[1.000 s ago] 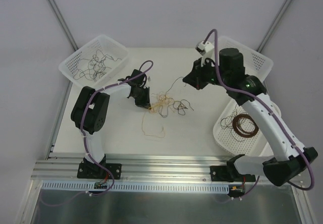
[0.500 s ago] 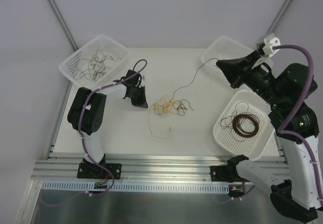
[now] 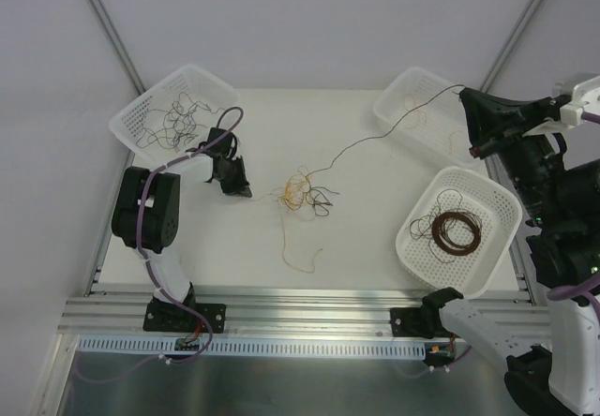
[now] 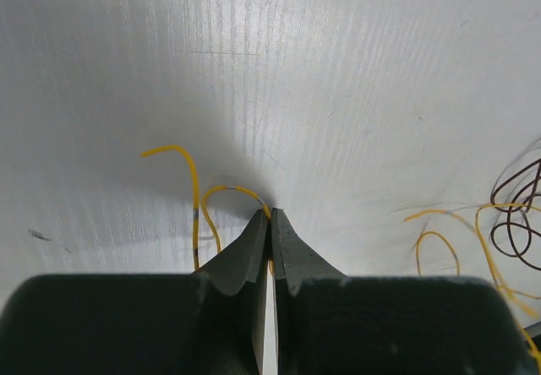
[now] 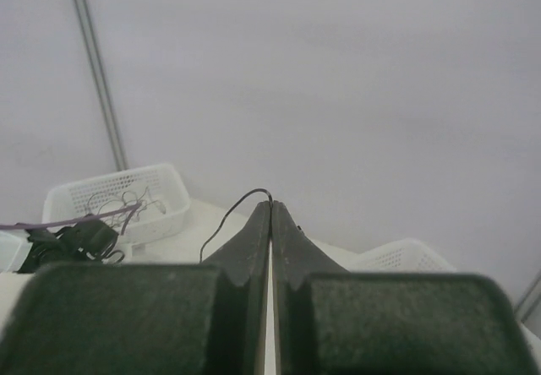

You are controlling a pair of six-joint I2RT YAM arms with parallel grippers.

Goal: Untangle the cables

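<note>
A tangle of thin cables point(image 3: 302, 191) lies in the middle of a white table point(image 3: 356, 238). The left gripper point(image 4: 270, 216), low on the table just left of the tangle, is pinched tight on a yellow strand point(image 4: 195, 191). The right gripper point(image 5: 270, 208), raised at the far right, is clamped on a thin dark strand point(image 3: 375, 139) stretched from the tangle across a white basket point(image 3: 392, 102).

thin floppy yellow-tan, brown and black wire cables point(image 3: 302, 191) | loose knotted clump, lying flat at centre | one black strand point(image 3: 375, 139) drawn out up-right | tan strand point(image 3: 283, 233) trailing toward near edge
</note>
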